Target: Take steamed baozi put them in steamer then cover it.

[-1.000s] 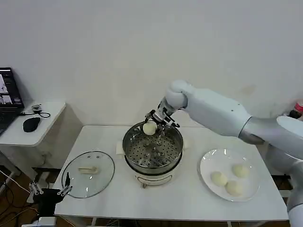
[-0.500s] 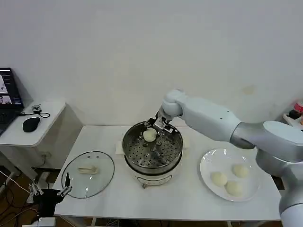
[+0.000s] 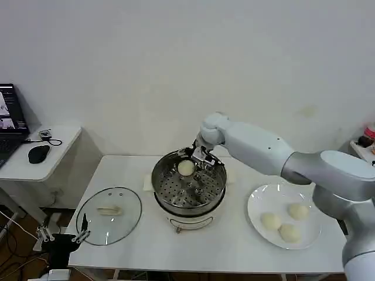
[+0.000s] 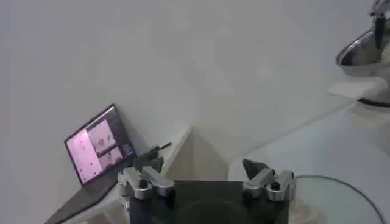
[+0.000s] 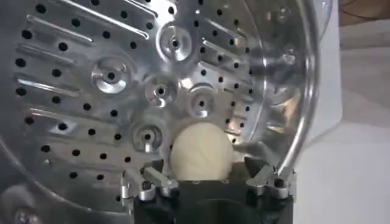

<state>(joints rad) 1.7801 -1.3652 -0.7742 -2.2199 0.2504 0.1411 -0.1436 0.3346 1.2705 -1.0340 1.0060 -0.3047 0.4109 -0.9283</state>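
Observation:
One cream-white baozi rests on the perforated tray at the far side of the shiny steamer. My right gripper reaches into the pot behind it. It is open, its fingers standing apart on either side of the bun. Three more baozi lie on the white plate to the right. The cover, a glass lid with a cream handle, lies flat on the table left of the steamer. My left gripper hangs open just off the table's front left corner.
A side table at the far left carries a laptop and a mouse. A white wall stands close behind the table. Bare tabletop lies in front of the steamer and between the steamer and the plate.
My right gripper has lowered from above the steamer's far rim into the pot with the baozi. The bun now sits on the tray and the fingers stand apart from it.

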